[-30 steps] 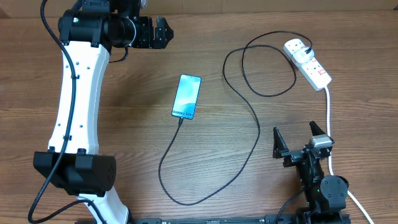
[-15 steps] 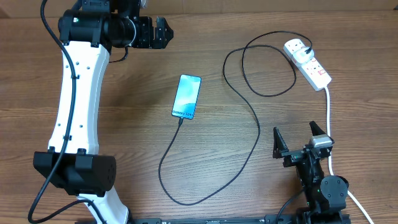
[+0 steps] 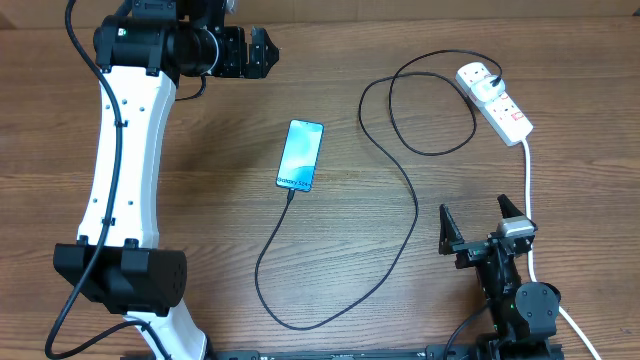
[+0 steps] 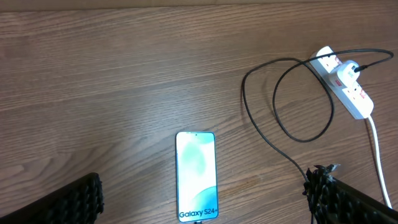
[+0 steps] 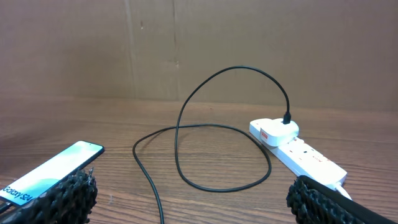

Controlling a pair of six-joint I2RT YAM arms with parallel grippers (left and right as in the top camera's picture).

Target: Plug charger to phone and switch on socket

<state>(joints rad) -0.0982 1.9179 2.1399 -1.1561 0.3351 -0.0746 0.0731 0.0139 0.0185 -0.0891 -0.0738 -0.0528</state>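
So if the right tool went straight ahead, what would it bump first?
Probably the charger, where its cable loops on the table, if it travels low enough; height is hard to judge. The socket sits off to the right.

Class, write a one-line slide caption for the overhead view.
Phone on a wooden table, charger cable looping to the power strip.

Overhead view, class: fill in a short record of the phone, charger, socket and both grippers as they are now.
phone: flat on the table, screen up and lit
charger: one end meets the phone's bottom edge, seemingly plugged in; other end in the adapter
socket: far right, adapter seated; switch state unreadable
left gripper: open, empty, upper left
right gripper: open, empty, beside the white lead
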